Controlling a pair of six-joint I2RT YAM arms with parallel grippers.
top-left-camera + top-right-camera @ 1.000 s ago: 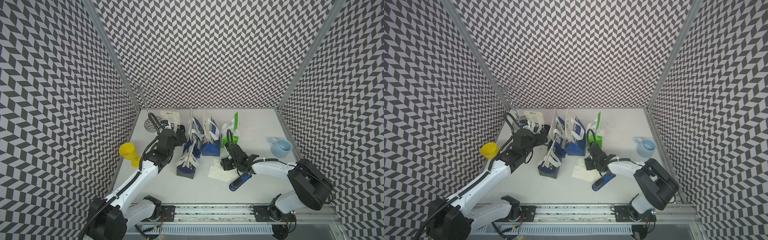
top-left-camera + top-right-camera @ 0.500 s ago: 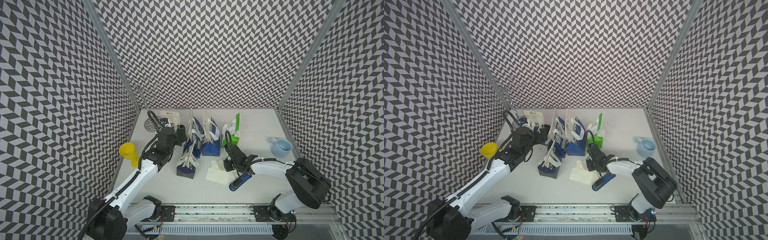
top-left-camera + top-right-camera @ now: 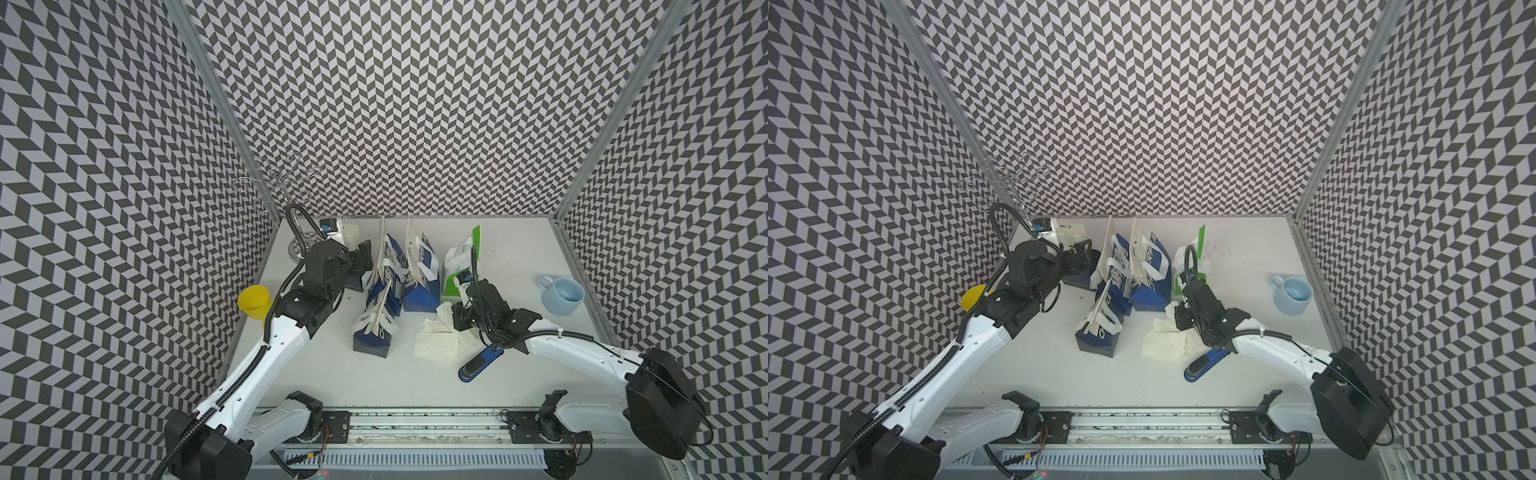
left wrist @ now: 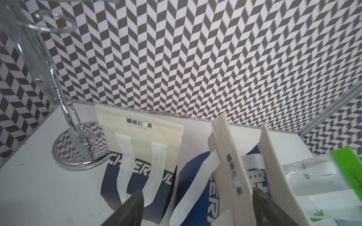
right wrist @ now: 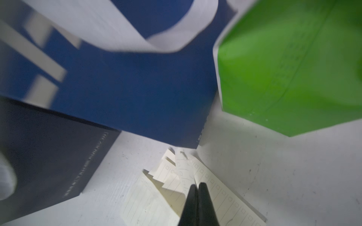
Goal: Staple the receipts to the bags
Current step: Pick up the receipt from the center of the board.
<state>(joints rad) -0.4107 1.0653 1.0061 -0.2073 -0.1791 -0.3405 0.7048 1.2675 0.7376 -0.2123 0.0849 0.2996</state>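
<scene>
Cream paper receipts (image 3: pixel 436 345) lie in a loose, overlapping pile on the white table (image 3: pixel 324 374), just in front of the bags, btw an upright dark-blue bag (image 3: pixel 374 328) and the blue stapler (image 3: pixel 480 363). The right gripper (image 5: pixel 196 186) is raised over the pile w/ jaws pressed together, prob. to pinch one slip free; can't tell if paper is caught. The left gripper (image 4: pixel 198 192) is spread wide, jaws empty, held above the bags.

Stapler lies untouched, partly under the right arm. Bags crowd together w/ floppy white handles. A green bag (image 5: pixel 284 68) stands just behind the slips. An upright blue bag (image 4: pixel 139 176) stands beside a chrome wire stand (image 4: pixel 78 148). A blue mug (image 3: pixel 563 295) and yellow cup (image 3: pixel 254 301) sit well apart.
</scene>
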